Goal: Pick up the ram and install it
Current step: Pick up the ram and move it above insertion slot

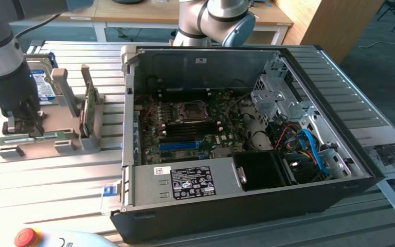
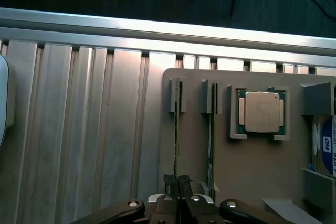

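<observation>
ram: thin grn stick, upright in holder

The exterior view is taken from high up and some way off, angled down across the slatted table. The grey parts holder is seen near the frame's edge, and the open computer case lies at the exterior view's right of the holder. The wrist view is taken from directly above the holder, facing straight down along the gripper, near enough that the ram is seen edge-on. The holder, the hard drive in it and the slats beside it are shared by the 2 views.
</observation>
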Available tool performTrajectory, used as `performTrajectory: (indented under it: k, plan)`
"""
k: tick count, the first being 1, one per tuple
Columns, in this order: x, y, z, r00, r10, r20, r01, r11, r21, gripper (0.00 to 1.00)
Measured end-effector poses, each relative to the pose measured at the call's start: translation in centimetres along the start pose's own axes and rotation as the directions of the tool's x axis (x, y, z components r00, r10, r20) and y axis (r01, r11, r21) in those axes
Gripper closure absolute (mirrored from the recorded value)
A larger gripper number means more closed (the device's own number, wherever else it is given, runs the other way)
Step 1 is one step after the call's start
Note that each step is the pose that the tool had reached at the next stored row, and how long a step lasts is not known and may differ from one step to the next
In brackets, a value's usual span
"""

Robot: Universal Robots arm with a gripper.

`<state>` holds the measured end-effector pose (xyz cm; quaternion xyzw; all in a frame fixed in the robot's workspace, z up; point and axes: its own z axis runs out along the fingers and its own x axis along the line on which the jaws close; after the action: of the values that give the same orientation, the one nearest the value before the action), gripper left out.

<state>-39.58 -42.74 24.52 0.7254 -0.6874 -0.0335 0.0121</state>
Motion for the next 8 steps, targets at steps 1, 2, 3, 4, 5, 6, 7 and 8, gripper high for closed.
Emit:
performTrajectory:
  k: [1, 2, 3, 4, 5, 6, 7, 8]
  plan:
    - [0.0, 0.00, -0.26, 1.0000, 0.000, -0.0013, 0.000, 1.0000, -0.0004, 0.88]
    - [0.0, -0.01, -0.53, 1.0000, 0.000, -0.0027, 0.000, 1.0000, -0.0009, 0.88]
    - [0.0, -0.02, -0.81, 1.0000, 0.000, -0.0039, 0.000, 1.0000, -0.0013, 0.88]
    - [0.0, -0.03, -1.10, 1.0000, 0.000, -0.0053, 0.000, 1.0000, -0.0017, 0.88]
    - [0.0, -0.04, -1.41, 1.0000, 0.000, -0.0066, -0.001, 1.0000, -0.0021, 0.88]
    - [0.0, -0.04, -1.70, 1.0000, 0.001, -0.0079, -0.001, 1.0000, -0.0027, 0.88]
    - [-0.1, -0.04, -1.98, 1.0000, 0.001, -0.0092, -0.001, 1.0000, -0.0033, 0.88]
    - [-0.1, -0.05, -2.28, 0.9999, 0.001, -0.0105, -0.001, 1.0000, -0.0036, 0.88]
